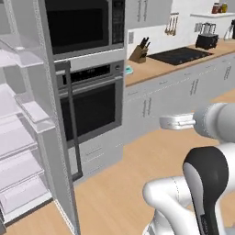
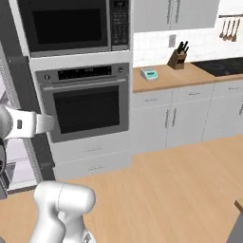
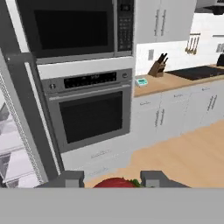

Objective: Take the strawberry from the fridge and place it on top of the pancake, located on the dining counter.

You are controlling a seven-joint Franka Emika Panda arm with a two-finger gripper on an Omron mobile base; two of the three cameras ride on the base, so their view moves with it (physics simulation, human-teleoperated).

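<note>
Two-finger dark-tipped gripper [image 3: 111, 178] clamped on the small bright-red strawberry [image 3: 115, 183] lodged between its fingertips, facing the steel wall oven [image 3: 89, 111] straight ahead; open grey fridge [image 3: 19, 131] to its left.

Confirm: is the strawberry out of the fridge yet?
Out. The strawberry sits between the claw fingertips, facing the wall oven, with the open fridge off to one side.
</note>
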